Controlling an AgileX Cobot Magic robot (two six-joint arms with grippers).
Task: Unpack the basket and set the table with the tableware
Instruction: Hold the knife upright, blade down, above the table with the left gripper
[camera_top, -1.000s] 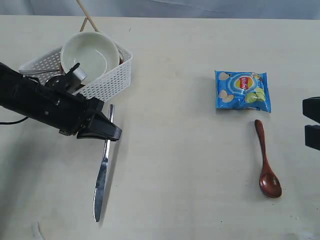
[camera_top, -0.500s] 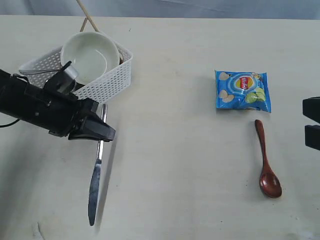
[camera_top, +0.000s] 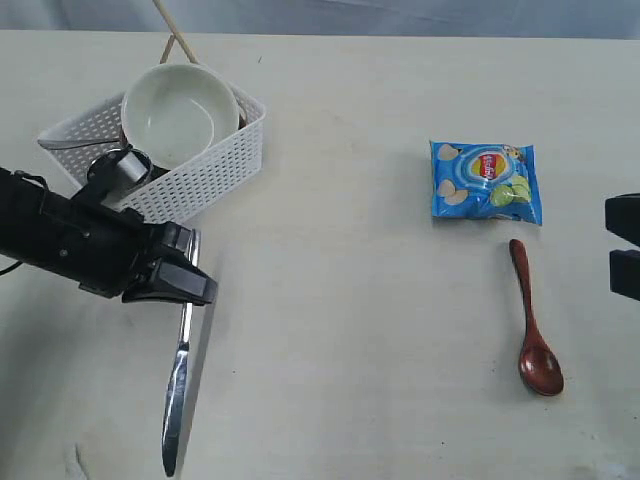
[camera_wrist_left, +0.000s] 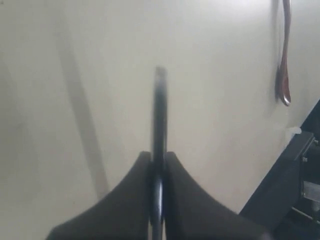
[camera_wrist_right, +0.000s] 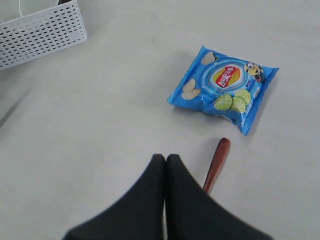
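My left gripper (camera_top: 186, 287) is shut on the steel knife (camera_top: 176, 390), which hangs blade-down over the table (camera_top: 340, 300) at the front left; the wrist view shows the knife (camera_wrist_left: 159, 110) edge-on between the jaws of the left gripper (camera_wrist_left: 158, 157). Behind it stands the white basket (camera_top: 215, 165) holding the pale bowl (camera_top: 180, 110), a small steel cup (camera_top: 125, 165) and chopsticks (camera_top: 172, 28). The dark red wooden spoon (camera_top: 532, 325) lies at the right. My right gripper (camera_wrist_right: 165, 159) is shut and empty, above the spoon's handle (camera_wrist_right: 217, 165).
A blue chips bag (camera_top: 486, 180) lies just behind the spoon, also in the right wrist view as the chips bag (camera_wrist_right: 223, 87). The right arm's dark body (camera_top: 625, 255) shows at the right edge. The basket's corner (camera_wrist_right: 45, 30) appears in the right wrist view.
My left gripper has carried the knife away from the basket, toward the front left. The right arm has not moved.
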